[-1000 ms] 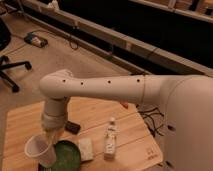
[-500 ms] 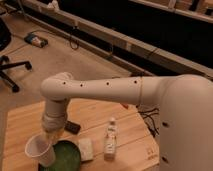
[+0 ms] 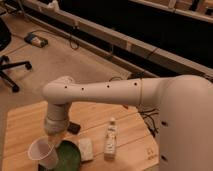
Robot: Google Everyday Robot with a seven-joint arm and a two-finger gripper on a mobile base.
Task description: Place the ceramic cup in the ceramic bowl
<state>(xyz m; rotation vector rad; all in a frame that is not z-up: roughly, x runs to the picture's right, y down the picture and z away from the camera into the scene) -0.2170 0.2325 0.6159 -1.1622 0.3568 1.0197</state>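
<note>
ceramic cup is tipped, mouth facing the camera, near the table's front-left corner, overlapping the left rim of the ceramic bowl. gripper sits just above and behind the cup, under the arm's wrist; looks like it's holding the cup but grip state can't be made out, can't tell. bowl is at the front edge. white block touches the bowl's right side, small white bottle stands right of that
</note>
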